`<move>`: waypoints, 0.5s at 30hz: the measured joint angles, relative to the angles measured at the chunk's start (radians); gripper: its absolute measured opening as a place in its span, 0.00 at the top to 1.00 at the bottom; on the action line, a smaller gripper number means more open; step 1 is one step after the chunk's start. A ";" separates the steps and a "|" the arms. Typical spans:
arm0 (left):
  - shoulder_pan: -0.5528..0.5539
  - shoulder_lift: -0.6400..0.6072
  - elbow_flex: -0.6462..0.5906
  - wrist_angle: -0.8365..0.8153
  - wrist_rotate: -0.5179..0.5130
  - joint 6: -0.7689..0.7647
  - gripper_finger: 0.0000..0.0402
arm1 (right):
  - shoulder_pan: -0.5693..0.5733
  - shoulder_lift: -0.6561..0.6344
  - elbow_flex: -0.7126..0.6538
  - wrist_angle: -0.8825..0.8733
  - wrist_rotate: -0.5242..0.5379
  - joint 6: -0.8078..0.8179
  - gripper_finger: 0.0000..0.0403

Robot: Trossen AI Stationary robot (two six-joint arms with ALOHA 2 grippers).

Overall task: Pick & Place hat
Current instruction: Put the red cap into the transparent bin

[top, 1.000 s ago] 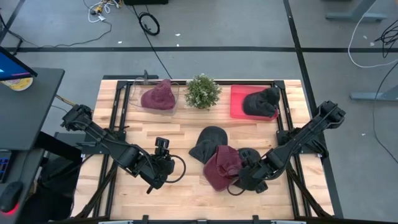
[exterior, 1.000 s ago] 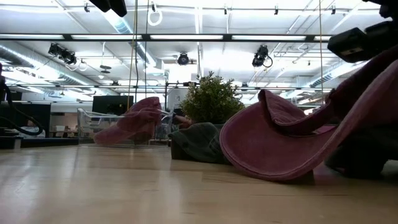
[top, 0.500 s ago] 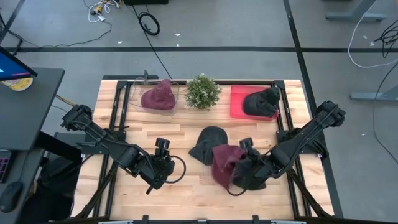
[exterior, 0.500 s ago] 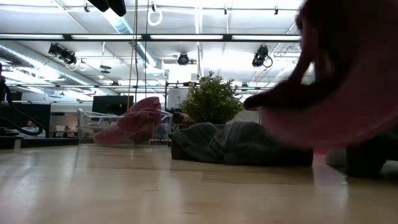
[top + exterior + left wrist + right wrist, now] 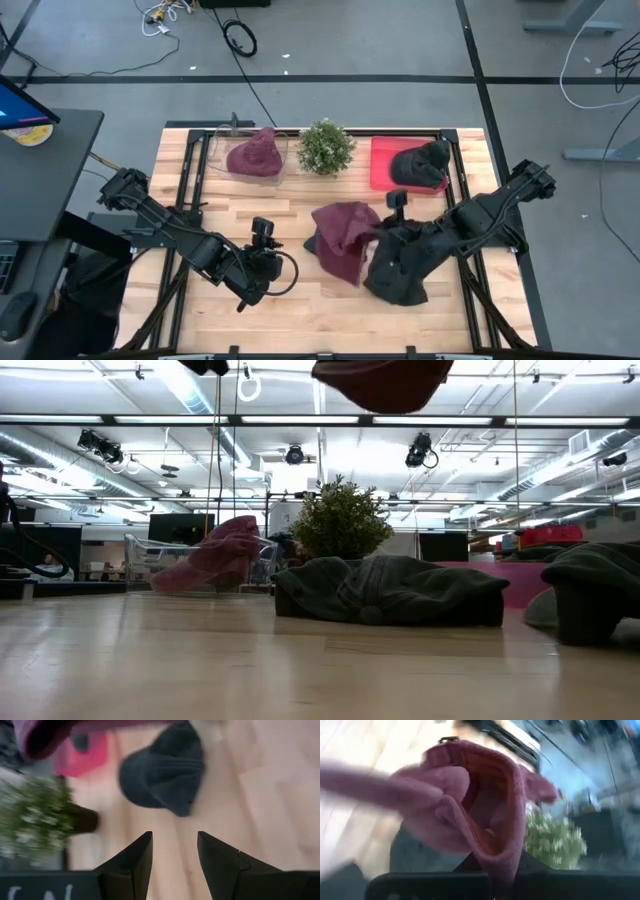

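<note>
A maroon hat (image 5: pixel 345 240) hangs in the air over the table's middle, with my right gripper (image 5: pixel 380 237) shut on it; the low view shows it high up (image 5: pixel 385 380). Below it, a dark grey hat (image 5: pixel 390 590) lies flat on the wood, also visible in the left wrist view (image 5: pixel 165 775). My left gripper (image 5: pixel 262 238) waits open to the left of the hats, its fingers (image 5: pixel 135 865) pointing at the dark grey hat and touching nothing. My right gripper pinches the maroon hat's edge between its two fingers, coming from the table's right and slanting down. The hat is lifted clear of the table. It droops slack from the fingers with its opening (image 5: pixel 485 815) gaping toward the wrist camera.
A clear bin (image 5: pixel 222 150) at the far left holds another maroon hat (image 5: pixel 255 155). A potted plant (image 5: pixel 325 147) stands at the far middle. A red tray (image 5: pixel 382 160) at the far right holds a dark hat (image 5: pixel 418 165). Another dark hat (image 5: pixel 595 585) lies under my right arm.
My right gripper has risen and drawn toward the table's far edge, tipping up, with the maroon hat. The hat, which lay partly draped on the table and the dark hats, now hangs clear and has uncovered the dark grey hat.
</note>
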 joint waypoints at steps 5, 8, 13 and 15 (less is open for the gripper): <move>0.000 0.000 0.005 0.003 -0.126 0.109 0.60 | 0.000 0.003 -0.028 0.041 -0.096 -0.230 1.00; 0.000 0.000 0.026 0.008 -0.165 0.150 0.60 | 0.006 0.005 -0.037 0.060 -0.110 -0.245 1.00; 0.044 0.000 0.087 0.086 -0.151 0.108 0.60 | 0.017 0.004 -0.041 0.122 -0.126 -0.255 1.00; 0.078 0.000 0.126 0.093 -0.108 0.061 0.59 | 0.025 0.004 -0.041 0.145 -0.125 -0.282 1.00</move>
